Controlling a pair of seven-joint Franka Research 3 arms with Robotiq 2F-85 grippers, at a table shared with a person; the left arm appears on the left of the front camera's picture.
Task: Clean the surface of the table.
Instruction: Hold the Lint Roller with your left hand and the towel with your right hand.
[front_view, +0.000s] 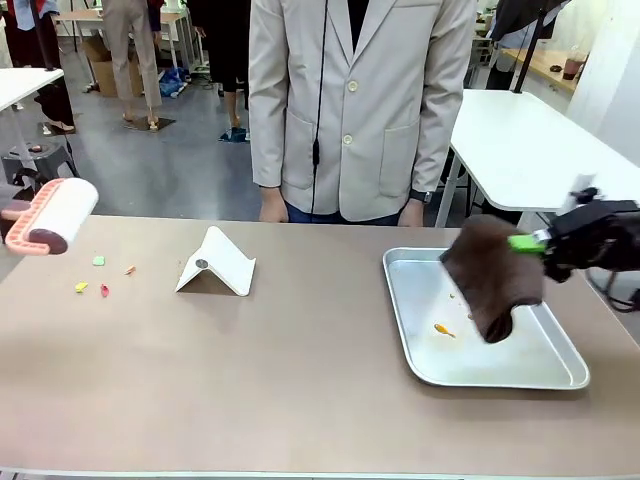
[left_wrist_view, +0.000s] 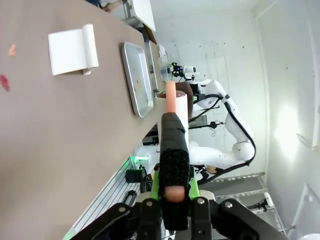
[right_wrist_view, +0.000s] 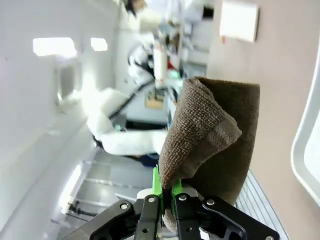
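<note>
**A:** Whereabouts of the table (front_view: 300, 390), reckoned from the tray (front_view: 402, 318)?

**B:** Lay directly beneath the tray, stretched far out to its left and only a little to its right. Ran its long axis side to side in the front view, one long edge toward the robot, the other toward the person (front_view: 355, 100) standing behind the tray.

**A:** And the right gripper (front_view: 535, 243)?

**B:** Hovered above the tray's right side, clamped tight on a brown cloth (front_view: 490, 275). Let the cloth hang down over the tray, probably to drop loosened crumbs inside. Spotted one orange bit (front_view: 443, 330) on the tray floor.

**A:** The left gripper (left_wrist_view: 174, 192)?

**B:** Hung well left of the tray, near the table's left end, closed fully round the pink handle of a lint roller (front_view: 62, 212). Held the roller clear of the top, likely in readiness for the coloured scraps (front_view: 98, 262) scattered far left of the tray.

**A:** Anything between?

**B:** Noted a white folded stand (front_view: 215, 265) left of the tray, nearer the scraps than the tray. Judged the cleaning unfinished, with the scraps not yet picked up.
</note>
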